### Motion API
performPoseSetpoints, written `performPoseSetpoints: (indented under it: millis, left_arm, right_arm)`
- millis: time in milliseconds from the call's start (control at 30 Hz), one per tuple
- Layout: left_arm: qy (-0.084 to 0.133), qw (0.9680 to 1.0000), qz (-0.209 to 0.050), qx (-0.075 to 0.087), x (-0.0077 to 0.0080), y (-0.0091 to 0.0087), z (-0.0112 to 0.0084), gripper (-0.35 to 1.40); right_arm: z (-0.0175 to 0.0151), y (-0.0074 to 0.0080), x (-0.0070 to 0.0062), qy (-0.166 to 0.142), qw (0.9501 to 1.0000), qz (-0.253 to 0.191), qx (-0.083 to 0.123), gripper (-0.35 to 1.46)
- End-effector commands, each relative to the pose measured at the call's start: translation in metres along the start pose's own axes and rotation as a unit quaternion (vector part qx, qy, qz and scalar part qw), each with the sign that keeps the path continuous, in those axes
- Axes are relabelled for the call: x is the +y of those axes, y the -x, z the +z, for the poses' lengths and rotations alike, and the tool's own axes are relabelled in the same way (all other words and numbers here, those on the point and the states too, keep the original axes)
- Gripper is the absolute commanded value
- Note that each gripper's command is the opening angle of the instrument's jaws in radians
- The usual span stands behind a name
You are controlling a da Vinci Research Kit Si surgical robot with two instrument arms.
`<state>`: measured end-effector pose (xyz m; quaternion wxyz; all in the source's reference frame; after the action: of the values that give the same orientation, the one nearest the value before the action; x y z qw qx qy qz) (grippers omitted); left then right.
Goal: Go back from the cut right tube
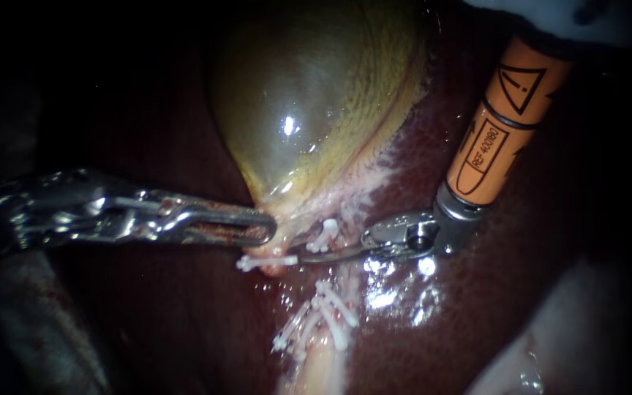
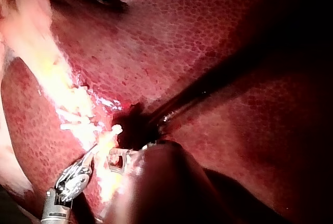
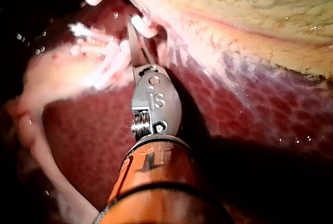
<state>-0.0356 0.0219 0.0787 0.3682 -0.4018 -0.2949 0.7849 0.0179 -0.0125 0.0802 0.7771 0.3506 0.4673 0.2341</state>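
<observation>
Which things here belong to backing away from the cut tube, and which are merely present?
Job in hand: right instrument, clipped tube, clips.
Merely present: left instrument, gallbladder, liver.

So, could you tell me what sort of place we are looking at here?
Probably a surgical bench setup, seen close up: a yellow-green gallbladder on dark red liver, white clips on a pale tube, and the slender left instrument and right instrument working at them.
</observation>
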Motion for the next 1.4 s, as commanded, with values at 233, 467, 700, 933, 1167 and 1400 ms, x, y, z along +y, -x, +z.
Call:
performPoseSetpoints:
  millis: [233, 467, 700, 933, 1167, 1400]
  left_arm:
    - [0.0, 1.0, 0.0, 0.0, 0.0, 0.0, 0.0, -0.35]
    - [0.0, 1.0, 0.0, 0.0, 0.0, 0.0, 0.0, -0.35]
    - [0.0, 1.0, 0.0, 0.0, 0.0, 0.0, 0.0, -0.35]
    - [0.0, 1.0, 0.0, 0.0, 0.0, 0.0, 0.0, -0.35]
    - [0.0, 1.0, 0.0, 0.0, 0.0, 0.0, 0.0, -0.35]
    - [0.0, 1.0, 0.0, 0.0, 0.0, 0.0, 0.0, -0.35]
  right_arm:
    - [-0.0001, -0.0001, -0.0001, 0.0, 1.0, 0.0, 0.0, -0.35]
    - [-0.0001, -0.0001, -0.0001, -0.001, 1.0, 0.0, 0.0, -0.35]
    - [-0.0001, 0.0001, -0.0005, 0.0, 1.0, -0.003, 0.004, -0.35]
    - [-0.0002, 0.0001, -0.0007, 0.001, 1.0, -0.006, 0.006, -0.23]
    - [-0.0005, 0.0003, -0.0007, 0.0, 1.0, -0.007, 0.006, 0.12]
    - [-0.0006, 0.0003, -0.0007, 0.0, 0.9998, -0.022, 0.005, 0.36]
